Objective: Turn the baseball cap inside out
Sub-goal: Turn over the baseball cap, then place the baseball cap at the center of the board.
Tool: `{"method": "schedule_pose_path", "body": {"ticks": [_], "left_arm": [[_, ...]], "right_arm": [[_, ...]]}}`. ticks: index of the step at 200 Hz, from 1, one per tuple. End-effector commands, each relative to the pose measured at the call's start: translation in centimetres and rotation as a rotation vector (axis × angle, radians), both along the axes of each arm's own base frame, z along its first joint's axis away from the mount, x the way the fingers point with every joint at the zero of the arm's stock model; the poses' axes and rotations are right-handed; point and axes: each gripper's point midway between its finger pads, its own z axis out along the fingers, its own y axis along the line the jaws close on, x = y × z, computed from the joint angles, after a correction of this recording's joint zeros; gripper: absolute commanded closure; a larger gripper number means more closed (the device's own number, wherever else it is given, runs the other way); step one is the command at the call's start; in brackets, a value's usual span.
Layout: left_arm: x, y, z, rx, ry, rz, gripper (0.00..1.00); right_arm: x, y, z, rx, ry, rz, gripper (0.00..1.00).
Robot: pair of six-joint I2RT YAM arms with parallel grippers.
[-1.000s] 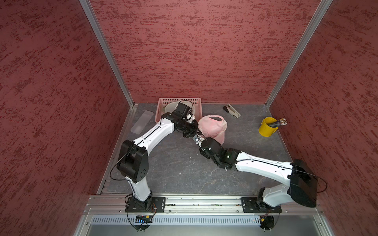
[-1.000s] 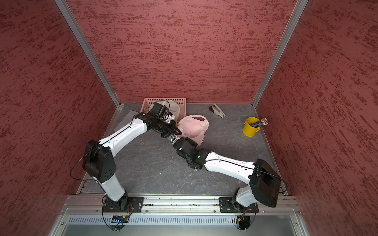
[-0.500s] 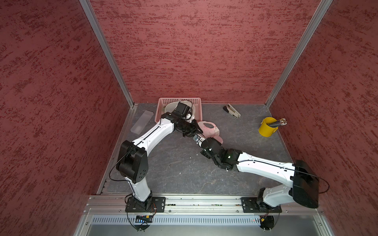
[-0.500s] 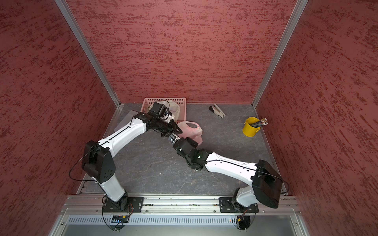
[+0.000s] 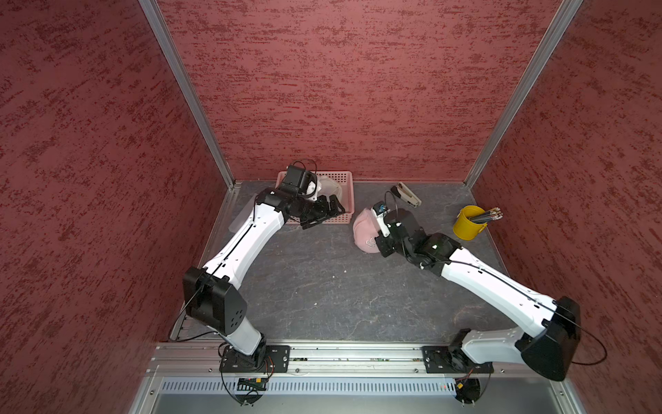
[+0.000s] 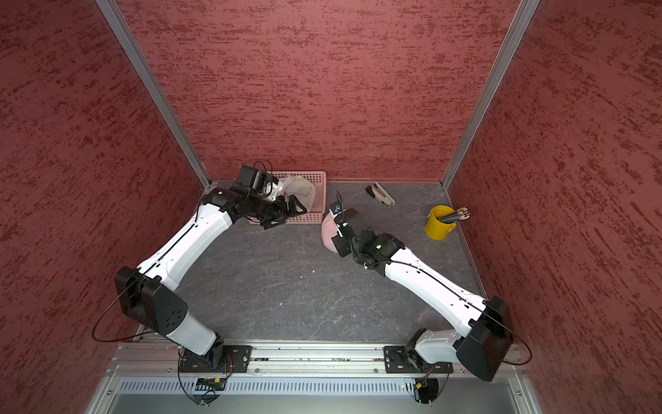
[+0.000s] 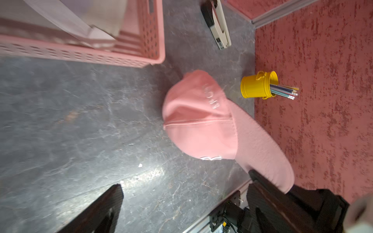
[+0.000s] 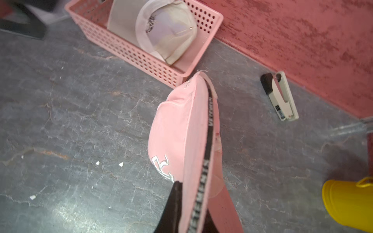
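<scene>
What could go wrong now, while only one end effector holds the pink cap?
1. The right end effector pinches the pink cap only at its edge; the cloth may slip out.
2. The open left end effector hangs close to the pink basket and might catch its wall when reaching.
3. The yellow pencil cup stands near the right arm; a swing could tip it.

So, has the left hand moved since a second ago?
Yes. The left hand drew back from the pink cap toward the pink basket.
</scene>
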Motion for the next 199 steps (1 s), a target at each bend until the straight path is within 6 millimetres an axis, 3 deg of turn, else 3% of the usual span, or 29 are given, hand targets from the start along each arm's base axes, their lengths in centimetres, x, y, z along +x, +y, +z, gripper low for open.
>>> {"method": "schedule_pose_path", "body": {"ticks": [1,28,60,82,126,172,181,199], "left_arm": [[-0.2,3.0,1.0,0.141,-0.083,0.025,0.0],[-0.7,4.4,0.6,0.23,-0.104,0.021,0.0],[-1.2,4.6,-0.3,0.263,-0.104,0.011,0.0],[-1.4,4.5,-0.8,0.266,-0.105,0.003,0.0],[-1.7,4.6,-1.7,0.276,-0.102,-0.007,0.0],[-1.8,4.6,-2.3,0.286,-0.096,-0.021,0.0],[-1.8,4.7,-2.3,0.286,-0.097,-0.021,0.0],[-1.8,4.7,-2.6,0.286,-0.094,-0.021,0.0]], "right_arm": [[1.3,-1.2,2.9,0.273,0.059,-0.116,0.94],[3.6,-3.8,5.1,0.492,0.061,-0.26,0.93],[6.1,-6.2,7.9,0.783,-0.035,-0.361,0.93],[7.6,-7.5,8.4,0.933,-0.09,-0.424,0.93],[9.9,-9.9,5.5,1.187,-0.184,-0.557,0.92],[12.3,-10.2,3.5,1.385,-0.244,-0.569,0.91],[13.1,-10.1,2.1,1.408,-0.235,-0.581,0.91],[13.9,-10.2,1.3,1.469,-0.256,-0.582,0.9]]}}
